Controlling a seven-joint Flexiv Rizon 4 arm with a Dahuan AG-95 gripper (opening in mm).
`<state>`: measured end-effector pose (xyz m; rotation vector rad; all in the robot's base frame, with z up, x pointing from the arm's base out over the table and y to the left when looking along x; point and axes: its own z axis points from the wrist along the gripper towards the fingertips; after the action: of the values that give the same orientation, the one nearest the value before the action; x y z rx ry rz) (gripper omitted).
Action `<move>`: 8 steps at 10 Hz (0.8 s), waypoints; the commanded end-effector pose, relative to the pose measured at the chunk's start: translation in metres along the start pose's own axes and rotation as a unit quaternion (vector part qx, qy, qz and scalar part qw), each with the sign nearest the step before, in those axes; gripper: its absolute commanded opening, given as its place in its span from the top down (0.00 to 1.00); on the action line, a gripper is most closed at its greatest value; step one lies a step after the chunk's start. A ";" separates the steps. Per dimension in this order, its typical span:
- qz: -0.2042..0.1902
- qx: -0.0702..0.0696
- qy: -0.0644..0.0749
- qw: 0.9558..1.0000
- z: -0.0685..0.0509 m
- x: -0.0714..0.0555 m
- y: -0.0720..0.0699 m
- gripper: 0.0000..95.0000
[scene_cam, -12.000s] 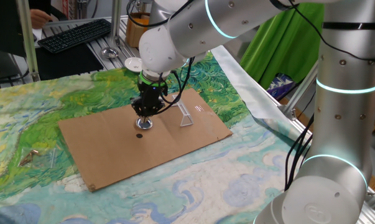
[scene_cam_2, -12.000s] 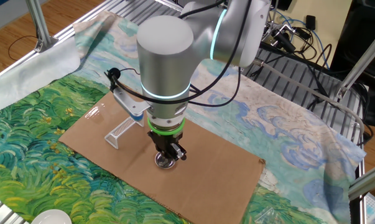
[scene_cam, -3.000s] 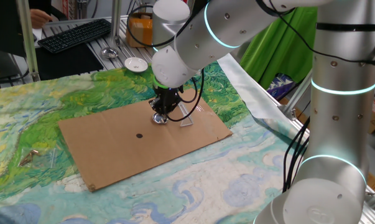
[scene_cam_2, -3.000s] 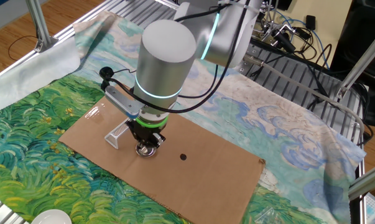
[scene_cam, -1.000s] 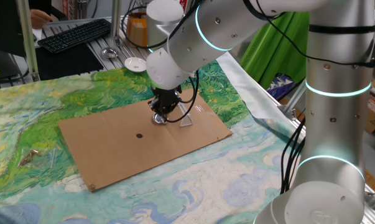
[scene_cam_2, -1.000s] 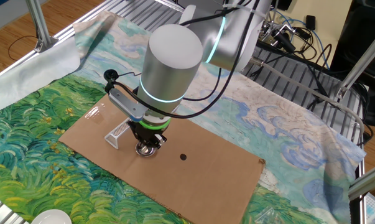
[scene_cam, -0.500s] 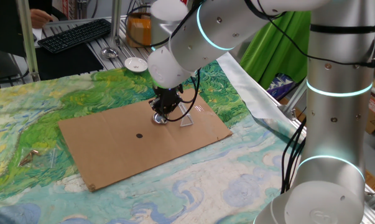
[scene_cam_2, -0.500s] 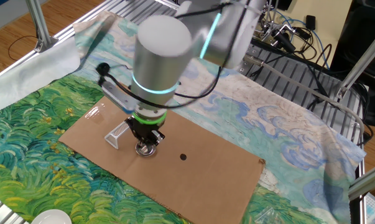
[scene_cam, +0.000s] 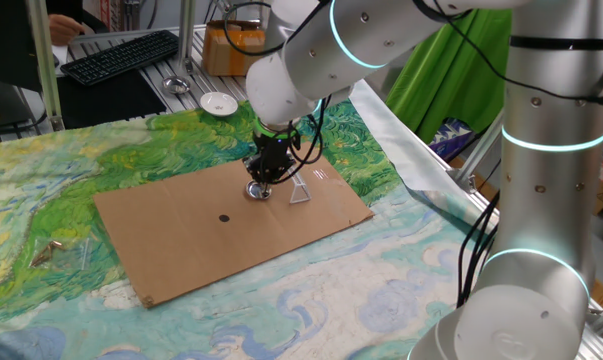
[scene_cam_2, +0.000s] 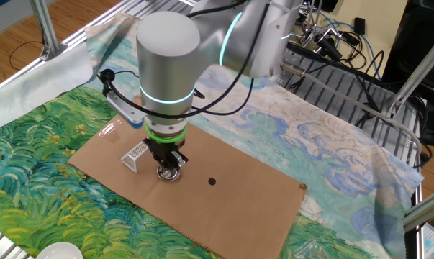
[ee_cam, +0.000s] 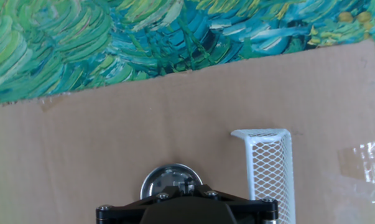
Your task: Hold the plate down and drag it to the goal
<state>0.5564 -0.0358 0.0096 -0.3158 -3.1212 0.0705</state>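
The plate (scene_cam: 257, 192) is a tiny shiny silver dish lying on the brown cardboard sheet (scene_cam: 181, 245). My gripper (scene_cam: 261, 184) stands upright over it, shut, with its tip pressed down inside the dish, near the rim on the goal's side. From the other side the plate (scene_cam_2: 169, 173) shows under the gripper (scene_cam_2: 169, 166), just right of the goal (scene_cam_2: 135, 155), a small whitish mesh wedge. In the hand view the plate (ee_cam: 165, 179) peeks out above the gripper (ee_cam: 185, 186), and the goal (ee_cam: 271, 165) stands just to its right, a narrow gap apart. The goal (scene_cam: 299, 192) lies beside the plate.
A small black dot (scene_cam: 224, 216) marks the cardboard left of the plate. A white saucer (scene_cam: 218, 103) and a keyboard (scene_cam: 121, 55) lie at the back, the keyboard off the painted cloth. Clear tape (ee_cam: 361, 162) sticks on the cardboard past the goal. Small clear scraps (scene_cam: 56, 252) lie at the left.
The arm's upper links have swung and the wrist has turned and moved across the cardboard. The plate and the gripper tip have moved together, closer to the goal.
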 end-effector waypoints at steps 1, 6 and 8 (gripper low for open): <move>0.015 -0.006 0.003 1.000 -0.002 0.001 -0.001 1.00; 0.037 -0.013 0.006 0.999 -0.002 0.001 -0.001 1.00; 0.036 -0.013 0.006 0.999 -0.002 0.001 -0.001 1.00</move>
<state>0.5549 -0.0360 0.0113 -0.4213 -3.1027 0.0275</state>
